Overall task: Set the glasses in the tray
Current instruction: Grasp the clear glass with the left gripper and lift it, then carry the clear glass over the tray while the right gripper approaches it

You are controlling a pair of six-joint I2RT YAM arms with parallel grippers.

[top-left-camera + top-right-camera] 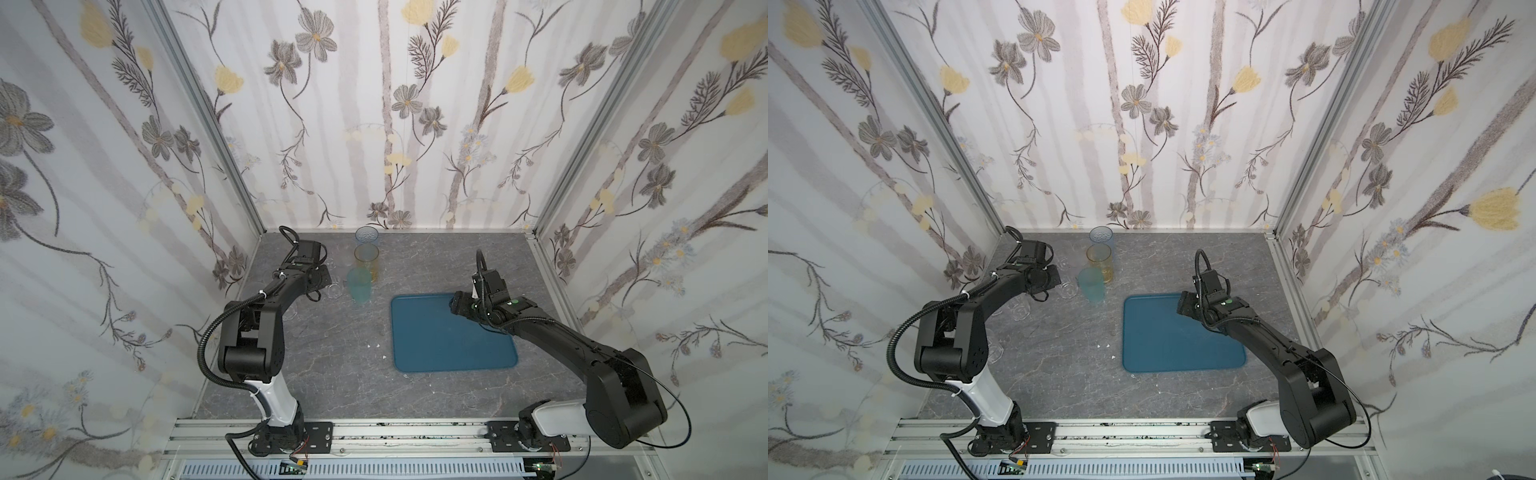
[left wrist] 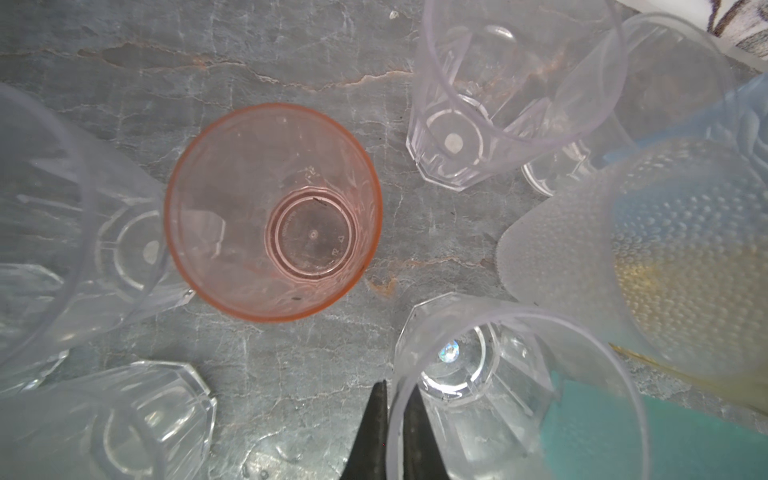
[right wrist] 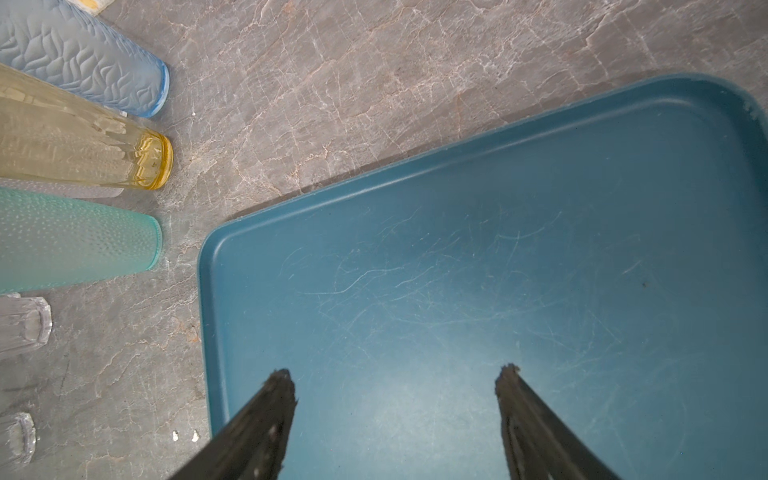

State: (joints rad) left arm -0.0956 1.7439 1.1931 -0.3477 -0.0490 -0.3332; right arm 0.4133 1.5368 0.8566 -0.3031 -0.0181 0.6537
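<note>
Only tips of the left tool (image 2: 392, 388) show, pinching a clear glass (image 2: 498, 395)

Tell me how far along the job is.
Nothing done yet: the tray is bare. In hand: the left gripper is shut on the rim of a clear glass; the right gripper hangs open over the tray. Left: every glass, including the pink glass, teal glass, amber glass and blue glass.

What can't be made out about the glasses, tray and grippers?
Left gripper: jaws hidden under its own wrist in both top views; only the left wrist view shows it shut on a clear glass.
Number of glasses: clear ones faint in both top views, some behind the left arm, others cropped in the left wrist view.
Tray's far right corner: covered by the right arm in both top views.
</note>
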